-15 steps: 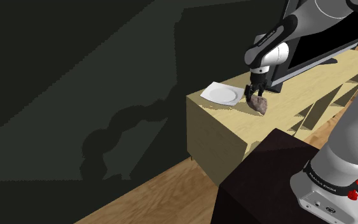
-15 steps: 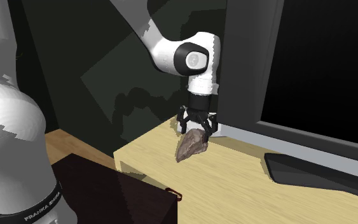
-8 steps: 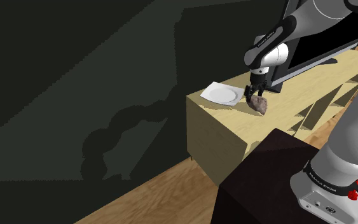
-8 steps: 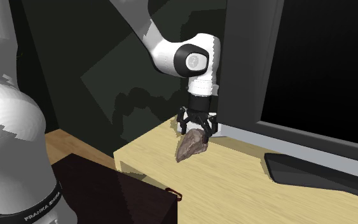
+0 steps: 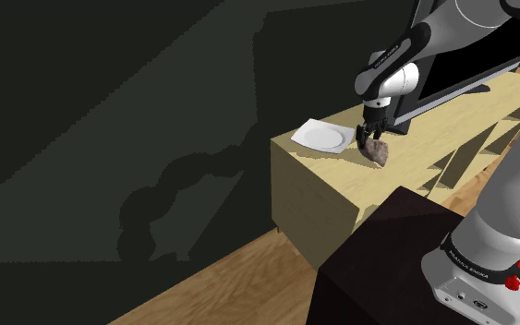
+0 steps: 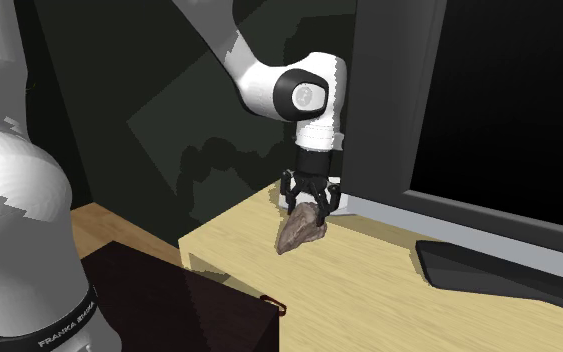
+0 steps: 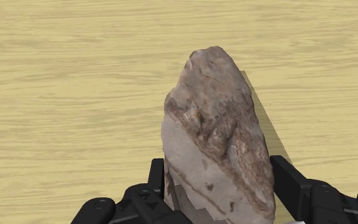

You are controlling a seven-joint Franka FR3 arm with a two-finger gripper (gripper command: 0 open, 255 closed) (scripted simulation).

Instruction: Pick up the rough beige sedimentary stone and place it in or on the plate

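The all-black two-finger gripper (image 6: 311, 206) is clamped on the rough grey-brown layered stone (image 7: 215, 140) above the pale wooden top (image 7: 63, 95). A white square plate (image 5: 322, 138) lies near the gripper.

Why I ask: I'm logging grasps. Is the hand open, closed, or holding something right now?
Hand: closed on the grey-brown stone, which is clasped between its two fingers.

Site: we judge a home living room | Evidence: large flat black screen (image 6: 509, 110) at right, on a long pale-wood cabinet (image 5: 315, 198) | plate (image 5: 321, 138) on its corner | plank floor (image 5: 221, 284) lower centre | dark wall (image 5: 101, 102) left.
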